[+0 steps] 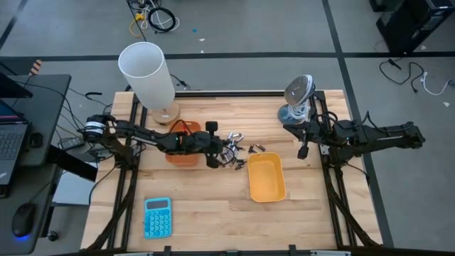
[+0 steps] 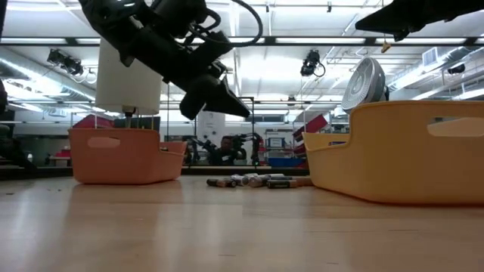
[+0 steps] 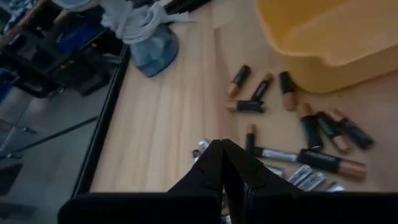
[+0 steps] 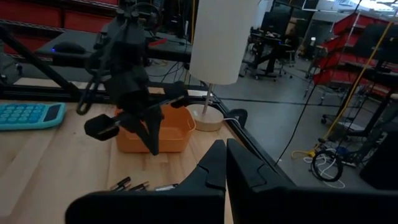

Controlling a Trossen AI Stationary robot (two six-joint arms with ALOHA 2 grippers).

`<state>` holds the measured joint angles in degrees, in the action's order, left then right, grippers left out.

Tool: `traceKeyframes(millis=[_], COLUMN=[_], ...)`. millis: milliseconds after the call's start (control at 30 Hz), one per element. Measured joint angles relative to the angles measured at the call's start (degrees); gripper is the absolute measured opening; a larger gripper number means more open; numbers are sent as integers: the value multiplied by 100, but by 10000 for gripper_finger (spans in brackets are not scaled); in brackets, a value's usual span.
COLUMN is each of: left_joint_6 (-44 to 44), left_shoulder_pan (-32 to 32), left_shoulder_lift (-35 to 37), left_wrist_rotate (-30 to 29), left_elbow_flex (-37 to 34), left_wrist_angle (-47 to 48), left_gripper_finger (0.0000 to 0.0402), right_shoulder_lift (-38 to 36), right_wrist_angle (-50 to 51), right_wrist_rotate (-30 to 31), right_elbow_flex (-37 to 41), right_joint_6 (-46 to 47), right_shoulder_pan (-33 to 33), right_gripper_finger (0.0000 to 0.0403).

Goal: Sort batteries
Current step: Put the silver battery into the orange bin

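Left claw hangs over the wooden surface, fingers pressed together with nothing between them; judged to be poised over the pile for a pick. Directly below and just ahead of its tips lie the batteries, a loose scatter resting on the surface: silvery cells nearest the tips, black-and-copper cells a little farther out. None sits in a tray as far as can be seen, so sorting appears barely begun. Just beyond the scatter stands the yellow tray; behind the claw, under its arm, the orange tray. The two flank the pile, likely one per battery kind. Print on the battery cases is too small to read. Farther off: teal calculator, white lamp, small fan. Right claw waits well apart at the surface's edge, shut and empty.
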<state>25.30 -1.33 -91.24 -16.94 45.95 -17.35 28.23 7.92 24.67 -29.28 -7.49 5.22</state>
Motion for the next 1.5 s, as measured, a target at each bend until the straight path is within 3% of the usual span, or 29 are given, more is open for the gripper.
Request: traceKeyframes(millis=[67,233,333,933,1500], left_joint_6=[-3,-24,-25,-192,-190], left_shoulder_pan=[-86,-281,-297,-305,-432], left_shoulder_lift=[0,0,0,-708,-750], left_wrist_rotate=[163,1757,2268,2130,2126], left_elbow_flex=[1,0,0,0,0], left_wrist_angle=[123,676,829,54,550], left_gripper_finger=[8,8,8,8,8], right_shoulder_lift=[0,0,0,0,0], right_wrist_angle=[0,7,30,204,245], right_wrist_rotate=[0,0,-2,-4,-5], right_elbow_flex=[0,0,0,0,0], right_joint_6=[-2,0,0,2,24], right_shoulder_pan=[-13,-16,-16,-16,-16], right_gripper_finger=[1,0,1,2,1])
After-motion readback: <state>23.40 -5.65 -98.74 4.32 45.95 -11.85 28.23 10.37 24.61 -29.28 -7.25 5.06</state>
